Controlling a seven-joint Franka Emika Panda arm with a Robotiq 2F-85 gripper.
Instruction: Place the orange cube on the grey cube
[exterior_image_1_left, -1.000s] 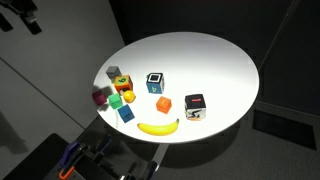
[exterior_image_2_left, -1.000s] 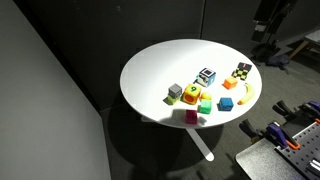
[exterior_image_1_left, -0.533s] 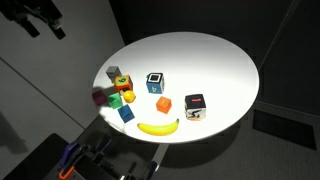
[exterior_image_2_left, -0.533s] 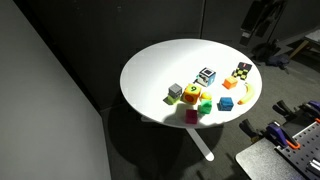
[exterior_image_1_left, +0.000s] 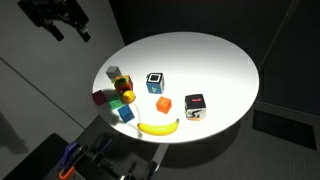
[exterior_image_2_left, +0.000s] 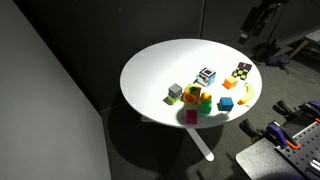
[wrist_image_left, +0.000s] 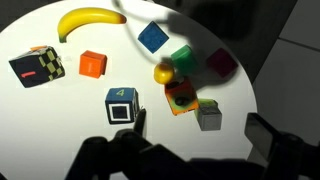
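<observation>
The orange cube (exterior_image_1_left: 164, 104) lies on the white round table (exterior_image_1_left: 210, 60), between the banana and two black-and-white cubes; it also shows in the other exterior view (exterior_image_2_left: 226, 103) and the wrist view (wrist_image_left: 92, 64). The grey cube (exterior_image_1_left: 113, 72) sits at the table's edge beside a cluster of small coloured blocks, and shows in an exterior view (exterior_image_2_left: 175, 92) and the wrist view (wrist_image_left: 209, 117). My gripper (exterior_image_1_left: 62, 20) hangs high above the table, open and empty; in the wrist view (wrist_image_left: 199, 122) its fingers frame the grey cube far below.
A banana (exterior_image_1_left: 158, 127), a black-and-white cube with blue marks (exterior_image_1_left: 155, 82) and one with red marks (exterior_image_1_left: 195, 105) lie near the orange cube. Blue (exterior_image_1_left: 125, 113), green (exterior_image_1_left: 116, 100), yellow (exterior_image_1_left: 129, 96), maroon (exterior_image_1_left: 101, 97) and multicoloured (exterior_image_1_left: 122, 82) blocks crowd the grey cube.
My gripper has moved sideways through the air over the table. Nothing on the table has moved.
</observation>
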